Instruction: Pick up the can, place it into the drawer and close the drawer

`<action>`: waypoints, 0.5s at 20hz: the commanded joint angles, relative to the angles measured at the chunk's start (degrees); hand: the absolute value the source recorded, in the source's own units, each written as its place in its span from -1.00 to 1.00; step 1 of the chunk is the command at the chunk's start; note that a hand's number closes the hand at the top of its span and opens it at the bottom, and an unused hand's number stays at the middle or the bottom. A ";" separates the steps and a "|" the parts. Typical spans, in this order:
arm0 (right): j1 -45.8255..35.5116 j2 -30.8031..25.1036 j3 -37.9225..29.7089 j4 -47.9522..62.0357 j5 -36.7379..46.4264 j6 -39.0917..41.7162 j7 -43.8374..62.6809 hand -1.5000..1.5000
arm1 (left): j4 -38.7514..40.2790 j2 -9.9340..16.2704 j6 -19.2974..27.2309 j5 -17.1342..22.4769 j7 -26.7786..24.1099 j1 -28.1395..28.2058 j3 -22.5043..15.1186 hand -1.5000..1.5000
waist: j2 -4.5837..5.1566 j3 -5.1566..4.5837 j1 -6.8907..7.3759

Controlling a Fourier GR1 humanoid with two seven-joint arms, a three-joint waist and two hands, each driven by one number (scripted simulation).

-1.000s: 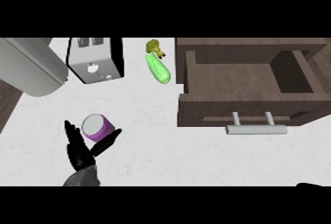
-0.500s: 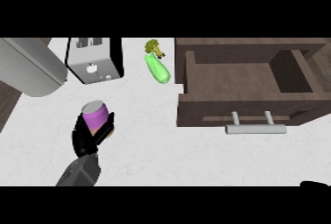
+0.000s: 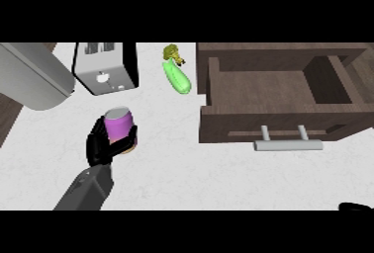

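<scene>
My left forearm (image 3: pixel 86 190) rises from the lower edge, grey and angled slightly rightward, ending in my black left hand (image 3: pixel 102 147). My fingers (image 3: pixel 125 142) are curled around the purple can (image 3: pixel 118 126), which stands upright just beyond my palm, its lid above my fingertips. Of my right hand (image 3: pixel 355 207), only a dark sliver shows at the lower right corner, too little to tell how it is posed.

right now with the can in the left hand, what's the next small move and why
Probably carry the purple can rightward toward the open drawer. The left hand is curled round it over the white counter, well left of the drawer, whose inside shows nothing in the way.
</scene>
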 commanded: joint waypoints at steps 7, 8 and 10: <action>-0.60 1.04 0.93 -0.35 2.10 -1.34 -0.16 -1.00 | 3.39 -2.92 -10.30 -5.32 3.89 -10.38 -6.21 1.00 | -0.02 0.01 -0.02; -0.28 1.28 0.48 -1.58 1.75 -1.78 0.31 -1.00 | 5.58 0.49 -13.97 -5.10 3.03 -11.15 -4.83 1.00 | 0.05 0.00 -0.11; 1.00 1.13 0.31 -0.68 2.35 -0.40 -2.23 -1.00 | 3.09 -1.77 -12.80 -5.58 5.45 -11.97 -5.81 1.00 | -0.09 0.04 0.24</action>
